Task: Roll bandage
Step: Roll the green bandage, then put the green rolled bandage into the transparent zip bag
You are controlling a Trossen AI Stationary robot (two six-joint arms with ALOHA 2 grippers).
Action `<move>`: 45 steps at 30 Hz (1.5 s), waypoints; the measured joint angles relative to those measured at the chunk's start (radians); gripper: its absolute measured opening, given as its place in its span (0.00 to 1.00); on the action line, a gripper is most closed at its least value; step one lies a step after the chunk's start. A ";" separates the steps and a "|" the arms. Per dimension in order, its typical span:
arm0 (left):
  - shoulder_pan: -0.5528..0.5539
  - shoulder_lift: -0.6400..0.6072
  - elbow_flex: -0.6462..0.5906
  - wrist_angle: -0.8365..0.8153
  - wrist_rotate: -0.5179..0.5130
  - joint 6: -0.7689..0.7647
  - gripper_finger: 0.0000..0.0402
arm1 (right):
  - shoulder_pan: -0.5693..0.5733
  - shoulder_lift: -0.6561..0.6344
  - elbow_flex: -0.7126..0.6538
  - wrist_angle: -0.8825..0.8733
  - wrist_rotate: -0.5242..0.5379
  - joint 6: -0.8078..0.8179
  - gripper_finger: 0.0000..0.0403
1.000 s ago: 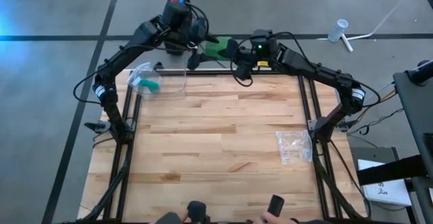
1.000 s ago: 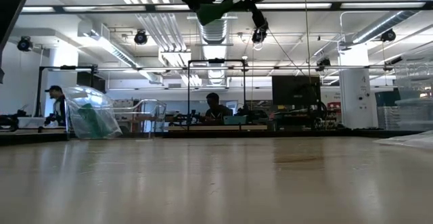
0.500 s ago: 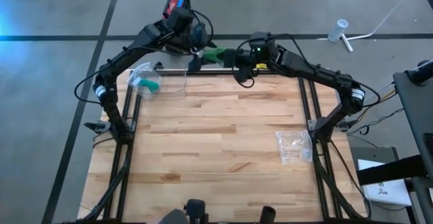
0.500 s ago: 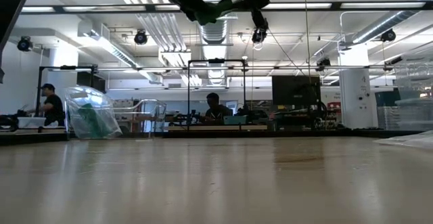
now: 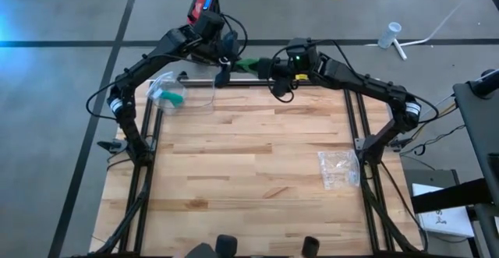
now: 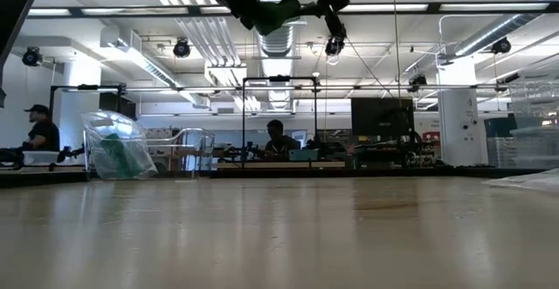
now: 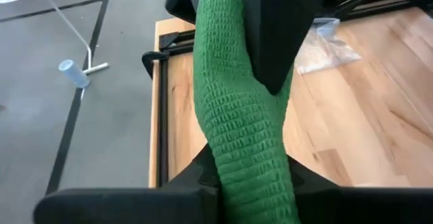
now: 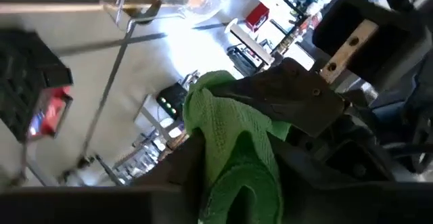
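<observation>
Working left to right: clear crumpled plastic bag (image 5: 173, 92) at surface's (image 5: 249, 172) far-left corner, w/ teal item inside, unclear what. Left gripper (image 5: 224, 55) sits high over far edge, fingers pinched on green woven stretch bandage (image 5: 248, 61). Bandage spans between both arms, long axis running left-right. Right gripper (image 5: 267, 67) just beside; its fingers are slightly open. Small clear bag (image 5: 338, 168) lies right, contents unclear.

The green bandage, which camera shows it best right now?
The left wrist view: the green bandage fills the frame, knit texture clear. The right wrist view shows a crumpled end; the high view a small green strip between the end effectors; the low view a bit overhead.
</observation>
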 joint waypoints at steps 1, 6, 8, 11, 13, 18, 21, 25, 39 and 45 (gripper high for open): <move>0.000 -0.001 0.000 -0.005 0.002 -0.001 0.10 | 0.002 -0.001 0.000 0.001 -0.002 0.035 0.31; 0.001 -0.050 -0.081 0.001 0.042 -0.008 0.09 | 0.014 -0.041 -0.002 -0.012 -0.006 0.411 0.46; 0.003 -0.091 -0.159 0.057 0.078 -0.020 0.09 | 0.017 -0.069 -0.002 -0.017 0.002 0.628 0.51; 0.005 -0.173 -0.330 0.165 0.099 -0.051 0.09 | 0.018 -0.102 -0.002 -0.036 0.067 0.965 0.57; -0.003 -0.235 -0.462 0.288 0.097 -0.074 0.09 | 0.018 -0.122 -0.001 -0.084 0.138 1.179 0.60; -0.069 -0.391 -0.808 0.640 0.106 -0.164 0.09 | 0.018 -0.141 -0.001 -0.316 0.237 1.631 0.61; -0.142 -0.452 -0.991 0.860 0.068 -0.245 0.09 | 0.018 -0.141 -0.001 -0.504 0.237 1.900 0.57; -0.271 -0.505 -1.150 1.110 -0.046 -0.375 0.08 | 0.024 -0.118 -0.009 -0.832 0.234 2.223 0.49; -0.792 -0.519 -1.332 1.195 -0.588 -0.661 0.10 | 0.297 -0.100 -0.477 -1.016 0.154 2.944 0.08; -1.009 -0.519 -1.358 1.223 -0.832 -0.745 0.10 | 0.426 -0.098 -0.665 -0.919 0.154 3.188 0.01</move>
